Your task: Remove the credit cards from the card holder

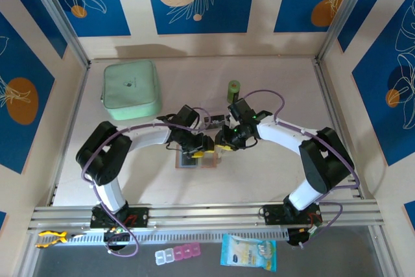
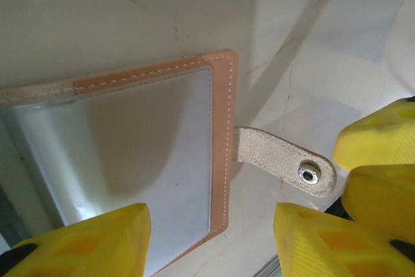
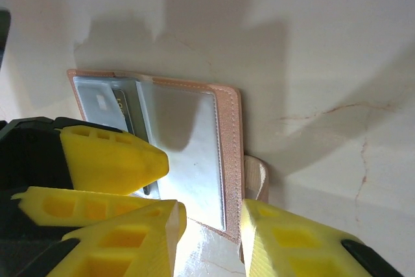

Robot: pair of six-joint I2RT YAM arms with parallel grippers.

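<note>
1. card holder (image 3: 188,135): lying open and flat at mid desk (image 1: 279,89), clear pocket up, snap strap (image 2: 280,160) sticking out from one side.
2. credit card (image 3: 124,111): dark, tucked in the holder's left pocket.
3. my left jaws: apart, straddling the holder's strap-side edge.
4. my right jaws: apart, over that same edge, gripping nothing.

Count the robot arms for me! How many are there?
2. The left arm bends in from the left, the right arm from the right, and both reach the card holder in the middle. None seems hidden.
</note>
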